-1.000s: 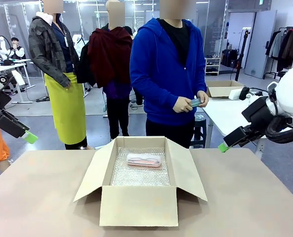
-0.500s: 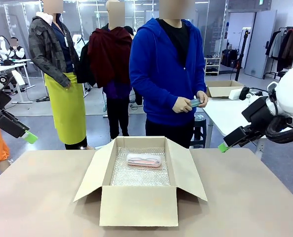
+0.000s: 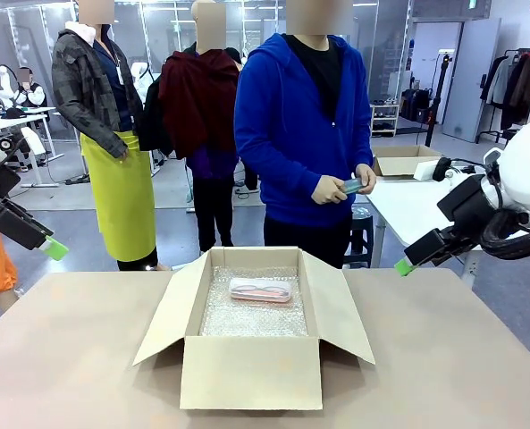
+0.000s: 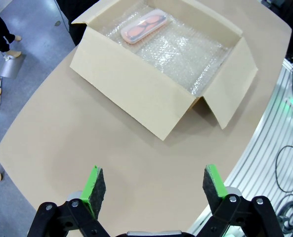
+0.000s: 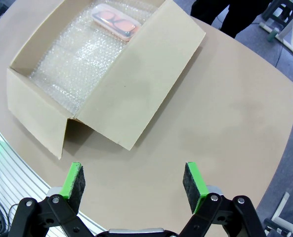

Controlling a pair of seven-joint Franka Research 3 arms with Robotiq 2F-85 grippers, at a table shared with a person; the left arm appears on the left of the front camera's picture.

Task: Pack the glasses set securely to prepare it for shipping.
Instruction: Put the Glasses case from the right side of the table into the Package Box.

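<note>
A tan, round-cornered table [image 3: 68,357] fills the lower part of the front view. Beyond it the floor [image 3: 41,201] is smooth and pale grey. Glass partitions [image 3: 23,45] run across the upper left, with white desks [image 3: 14,125] in front of them at the left edge. Right of centre stands a white table [image 3: 408,210] bearing a small open cardboard box [image 3: 406,161]. In the upper right, a grey door [image 3: 468,76] stands beside a rack of dark clothes [image 3: 519,85]. The light is bright and even.
</note>
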